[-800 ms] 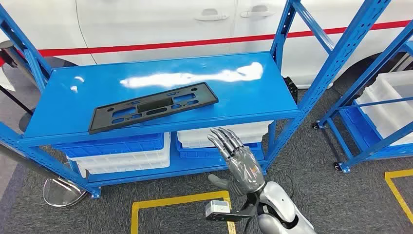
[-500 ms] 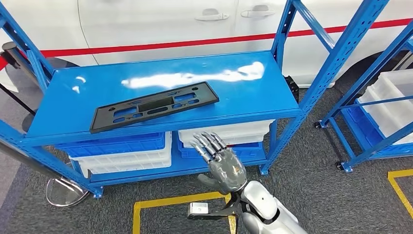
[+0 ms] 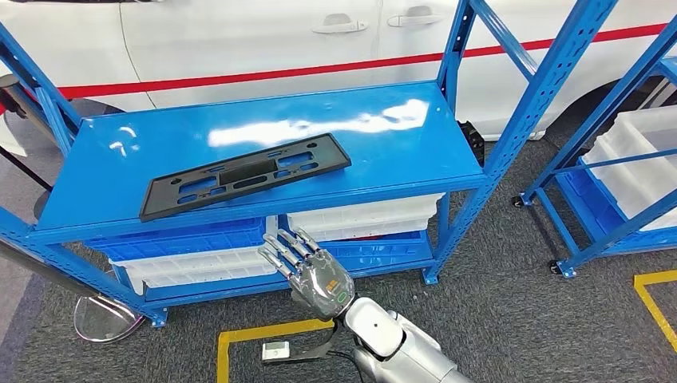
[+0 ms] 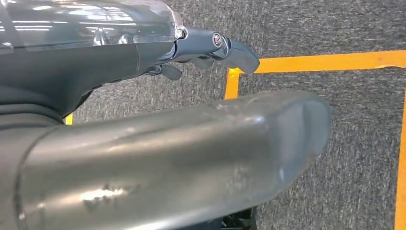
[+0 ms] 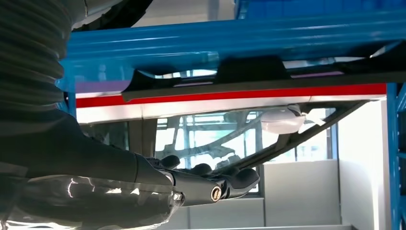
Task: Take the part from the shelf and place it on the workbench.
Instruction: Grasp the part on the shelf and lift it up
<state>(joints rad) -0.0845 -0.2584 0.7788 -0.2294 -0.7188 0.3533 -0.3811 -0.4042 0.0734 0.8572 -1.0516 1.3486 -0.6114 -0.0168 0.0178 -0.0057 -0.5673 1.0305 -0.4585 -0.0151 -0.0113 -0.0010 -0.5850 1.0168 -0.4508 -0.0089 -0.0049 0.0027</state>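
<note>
Blue shelf (image 3: pixel 415 152) stands in front of a white car (image 3: pixel 239 40) with a red stripe, on grey carpet marked with yellow tape. Black part (image 3: pixel 243 175) lies flat on the top deck, untouched. Right hand (image 3: pixel 315 275) sits in front of the shelf, higher than the deck, fingers apart, holding nothing. Left hand (image 4: pixel 210 45) hangs over the carpet; finger state unclear. Advice: move in over the edge, approach the part's near long side. No readable writing or brands.

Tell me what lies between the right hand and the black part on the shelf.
The shelf's blue front edge lies between the right hand and the black part; nothing else intervenes.
</note>
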